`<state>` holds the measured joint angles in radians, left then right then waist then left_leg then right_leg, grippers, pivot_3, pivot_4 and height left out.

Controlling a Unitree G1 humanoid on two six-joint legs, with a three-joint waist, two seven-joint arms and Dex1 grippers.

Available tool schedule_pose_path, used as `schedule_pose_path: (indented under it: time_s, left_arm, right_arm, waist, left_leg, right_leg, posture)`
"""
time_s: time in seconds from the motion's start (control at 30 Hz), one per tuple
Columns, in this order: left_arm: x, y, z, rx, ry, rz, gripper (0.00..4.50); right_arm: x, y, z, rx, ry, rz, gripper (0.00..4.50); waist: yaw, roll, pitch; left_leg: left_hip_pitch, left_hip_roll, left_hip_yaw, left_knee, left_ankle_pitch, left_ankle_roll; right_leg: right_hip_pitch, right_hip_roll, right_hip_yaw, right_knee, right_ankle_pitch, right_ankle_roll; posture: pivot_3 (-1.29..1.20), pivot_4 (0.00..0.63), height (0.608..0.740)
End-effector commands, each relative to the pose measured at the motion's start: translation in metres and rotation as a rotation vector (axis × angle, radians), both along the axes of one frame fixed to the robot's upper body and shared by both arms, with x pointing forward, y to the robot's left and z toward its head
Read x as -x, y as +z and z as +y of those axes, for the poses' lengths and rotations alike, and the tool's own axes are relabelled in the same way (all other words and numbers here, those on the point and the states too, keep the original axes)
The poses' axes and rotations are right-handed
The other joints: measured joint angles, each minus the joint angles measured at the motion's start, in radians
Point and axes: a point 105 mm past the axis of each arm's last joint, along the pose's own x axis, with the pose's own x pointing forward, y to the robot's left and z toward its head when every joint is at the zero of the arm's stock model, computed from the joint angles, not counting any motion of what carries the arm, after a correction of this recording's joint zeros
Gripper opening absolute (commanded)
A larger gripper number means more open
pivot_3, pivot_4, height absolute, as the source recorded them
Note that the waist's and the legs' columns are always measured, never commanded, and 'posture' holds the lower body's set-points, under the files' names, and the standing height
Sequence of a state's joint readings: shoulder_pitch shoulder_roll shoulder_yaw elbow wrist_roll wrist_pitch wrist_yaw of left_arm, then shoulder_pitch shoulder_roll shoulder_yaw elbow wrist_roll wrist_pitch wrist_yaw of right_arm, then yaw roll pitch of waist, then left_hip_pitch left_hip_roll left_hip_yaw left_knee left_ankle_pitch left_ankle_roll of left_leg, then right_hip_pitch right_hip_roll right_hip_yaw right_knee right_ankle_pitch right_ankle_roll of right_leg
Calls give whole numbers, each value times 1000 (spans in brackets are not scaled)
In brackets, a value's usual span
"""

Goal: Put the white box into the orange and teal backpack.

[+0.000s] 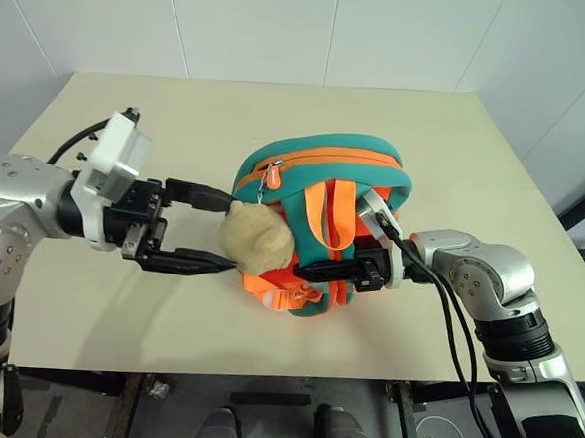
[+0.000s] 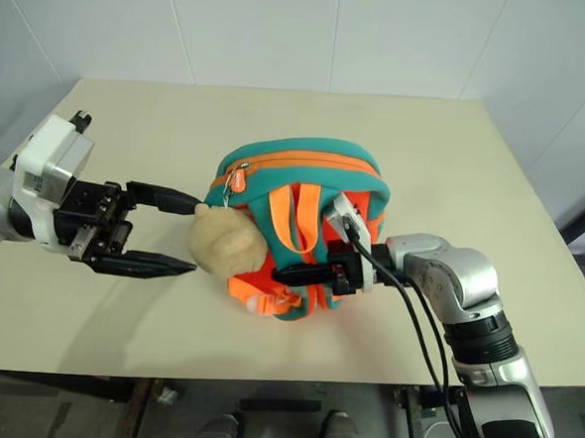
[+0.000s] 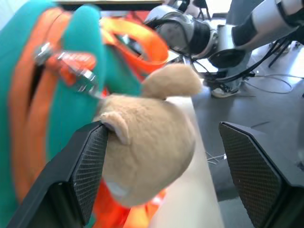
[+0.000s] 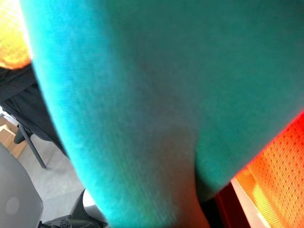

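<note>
Backpack, orange and teal, stands near the table's middle, zipper looking closed, so whether the white box is inside can't be told. Its beige plush charm sits right between the spread fingers of the left gripper, unclamped. On the opposite side, the right gripper is pinched shut on the backpack's strap.

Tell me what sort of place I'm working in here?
Probably a robotics lab or test room: a plain beige table against bare white panelled walls, with loose cables on the floor beyond.
</note>
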<state>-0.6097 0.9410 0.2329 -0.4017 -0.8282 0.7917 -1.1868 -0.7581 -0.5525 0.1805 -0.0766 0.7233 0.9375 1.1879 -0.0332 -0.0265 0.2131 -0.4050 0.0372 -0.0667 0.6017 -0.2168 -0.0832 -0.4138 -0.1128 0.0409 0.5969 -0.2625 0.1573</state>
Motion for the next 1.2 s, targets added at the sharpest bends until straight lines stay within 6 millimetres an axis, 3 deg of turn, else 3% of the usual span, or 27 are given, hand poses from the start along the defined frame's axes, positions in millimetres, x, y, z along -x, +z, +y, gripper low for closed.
schedule_pose_path:
  time_s: [0.03, 0.17, 0.4, 0.5, 0.73, 0.8, 0.9, 1.03, 1.2]
  left_arm:
    - [-3, -9, -10, -11, 14, -34, 3908]
    - [-17, -31, -21, -103, 54, -73, 3908]
    - [-40, -40, -25, -133, 147, -214, 3908]
    - [-48, -37, -21, -141, 185, -287, 3317]
    - [-48, -26, -17, -129, 186, -349, 1332]
    - [-47, -21, -15, -112, 193, -339, 933]
    - [-46, -14, -9, -93, 198, -322, 758]
    - [-39, 25, 22, -11, 252, -238, 748]
    - [-23, 36, 65, -30, 312, -57, 748]
  right_arm:
    - [3, 8, 5, -11, 31, -36, 0]
    - [4, 10, 6, -20, 33, -41, 0]
    - [6, 13, 7, -32, 30, -48, 0]
    - [6, 13, 8, -40, 27, -49, 0]
    - [6, 14, 10, -50, 27, -50, 0]
    - [6, 14, 10, -52, 28, -49, 0]
    - [6, 13, 11, -52, 28, -48, 0]
    - [5, 12, 10, -50, 25, -43, 0]
    - [5, 10, 10, -52, 22, -41, 0]
  waist:
    - [2, 0, 0]
    - [2, 0, 0]
    - [4, 0, 0]
    - [4, 0, 0]
    - [4, 0, 0]
    - [3, 0, 0]
    - [2, 0, 0]
    - [-1, 0, 0]
    - [-14, 0, 0]
  left_leg:
    - [0, 0, 0, 0, 0, 0]
    - [0, 0, 0, 2, 0, 0]
    - [0, 0, 0, 2, 0, 0]
    - [0, 0, 0, 2, 0, 0]
    - [0, 0, 0, 3, 0, 0]
    - [0, 0, 0, 3, 0, 0]
    - [0, 0, 0, 3, 0, 0]
    - [0, 0, 0, 3, 0, 0]
    - [0, 0, 0, 1, 0, 0]
  right_leg:
    - [0, 0, 0, 0, 0, 0]
    - [1, 0, 0, 0, 0, 0]
    - [1, 0, 0, 0, 0, 0]
    - [1, 0, 0, 0, 0, 0]
    - [1, 0, 0, 0, 0, 0]
    - [1, 0, 0, 0, 0, 0]
    - [1, 0, 0, 0, 0, 0]
    - [0, 0, 0, 0, 0, 0]
    - [0, 0, 0, 1, -1, -1]
  posture:
    - [0, 150, 740]
    - [0, 150, 740]
    - [0, 150, 740]
    - [0, 150, 740]
    - [0, 150, 740]
    - [0, 150, 740]
    - [0, 150, 740]
    - [0, 150, 740]
    - [0, 150, 740]
